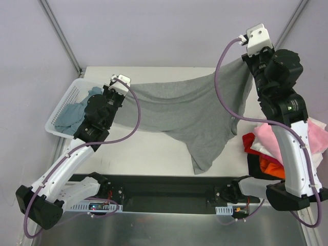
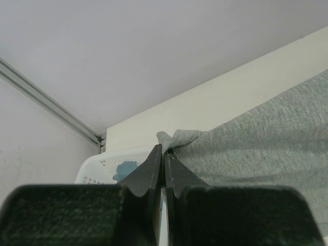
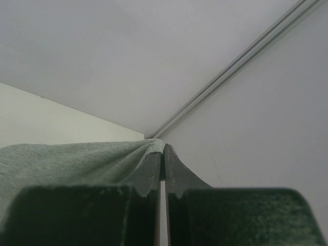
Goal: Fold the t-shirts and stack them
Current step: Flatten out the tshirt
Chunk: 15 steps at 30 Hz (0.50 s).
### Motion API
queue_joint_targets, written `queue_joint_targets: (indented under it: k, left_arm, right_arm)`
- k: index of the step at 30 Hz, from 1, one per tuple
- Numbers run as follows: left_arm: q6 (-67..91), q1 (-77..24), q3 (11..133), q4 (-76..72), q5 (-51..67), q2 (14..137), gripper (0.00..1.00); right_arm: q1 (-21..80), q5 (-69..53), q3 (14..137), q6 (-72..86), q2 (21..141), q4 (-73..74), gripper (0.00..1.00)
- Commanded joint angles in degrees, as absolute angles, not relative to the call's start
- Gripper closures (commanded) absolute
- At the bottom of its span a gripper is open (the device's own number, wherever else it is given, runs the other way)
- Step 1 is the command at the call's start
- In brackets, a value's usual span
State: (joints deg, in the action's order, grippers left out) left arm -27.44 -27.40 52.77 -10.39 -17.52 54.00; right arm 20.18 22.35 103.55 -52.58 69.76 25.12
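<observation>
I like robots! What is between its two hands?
The grey t-shirt, stretched from the left gripper to the right gripper, each pinching an edge. The top view shows it.

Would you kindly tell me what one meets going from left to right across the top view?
First the basket with a blue tee, then the left fingers, grey tee, right fingers, and the pile of pink, red and orange tees.

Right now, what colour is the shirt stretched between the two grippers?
The shirt is light heather grey, best seen in the top external view.
</observation>
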Motion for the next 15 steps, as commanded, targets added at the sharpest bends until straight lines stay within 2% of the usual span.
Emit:
queue_joint_targets:
  k: [1,15]
  left_arm:
    - [-28.65,-27.25,51.86,-17.49,-19.60,55.45,1.00]
    - [-29.00,-23.74,54.48,-23.82,-21.80,66.35,1.00]
  right_arm:
    - [19.51,25.40,104.41,-53.44,71.80,21.88,0.99]
    - [18.19,27.95,108.53,-53.70,82.43,23.81,0.99]
